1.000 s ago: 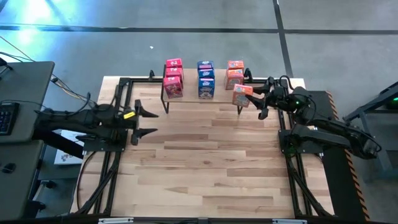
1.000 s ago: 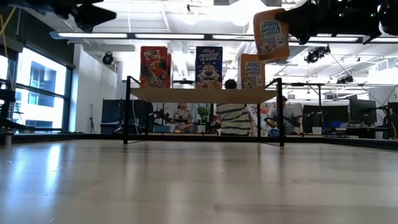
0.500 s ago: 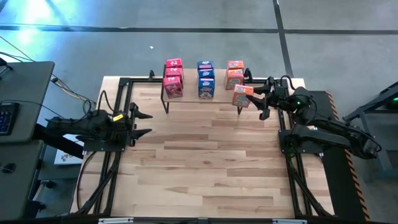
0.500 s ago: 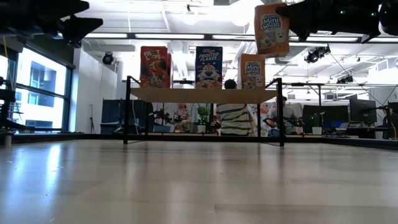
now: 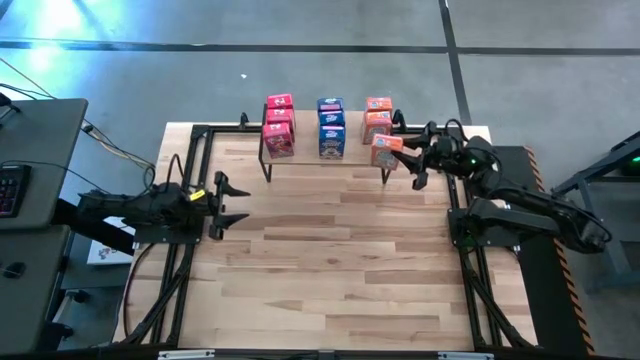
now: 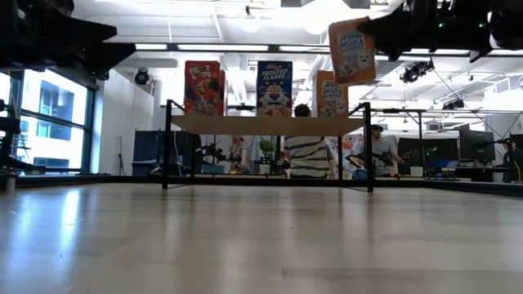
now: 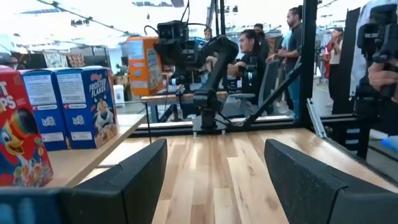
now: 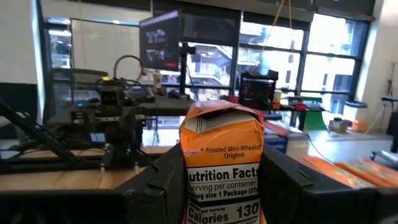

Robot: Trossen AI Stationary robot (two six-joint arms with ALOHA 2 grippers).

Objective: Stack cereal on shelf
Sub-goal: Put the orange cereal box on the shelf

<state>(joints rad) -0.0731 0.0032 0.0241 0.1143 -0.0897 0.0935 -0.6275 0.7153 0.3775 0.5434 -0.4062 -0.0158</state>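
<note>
The shelf [image 6: 265, 124] stands at the table's far edge on thin black legs. On its plank top stand pink boxes [image 5: 278, 125], blue boxes [image 5: 331, 127] and orange boxes [image 5: 378, 117]. My right gripper [image 5: 404, 152] is shut on another orange cereal box [image 6: 352, 51]. It holds the box in the air by the shelf's right end, higher than the standing boxes. The box also shows in the right wrist view [image 8: 222, 168]. My left gripper [image 5: 225, 200] is open and empty near the table's left edge, and its wrist view [image 7: 214, 186] shows the gap. My right gripper pinches the orange box between its two fingers [image 8: 158, 183], one on each broad face. The narrow nutrition panel [image 8: 194, 186] faces the wrist. The fingers come level from the table's right side. The box is lifted clear, its top up and slightly tilted.
Black frame rails run along the table's left [image 5: 190, 200] and right [image 5: 455, 200] sides. The middle and near wooden tabletop [image 5: 330, 260] is bare. People sit and stand in the room behind the shelf [image 6: 309, 155].
My left gripper has drawn back toward the table's left edge and sunk lower, still open. My right gripper has barely moved with the orange box, and the box still tilts slightly.
</note>
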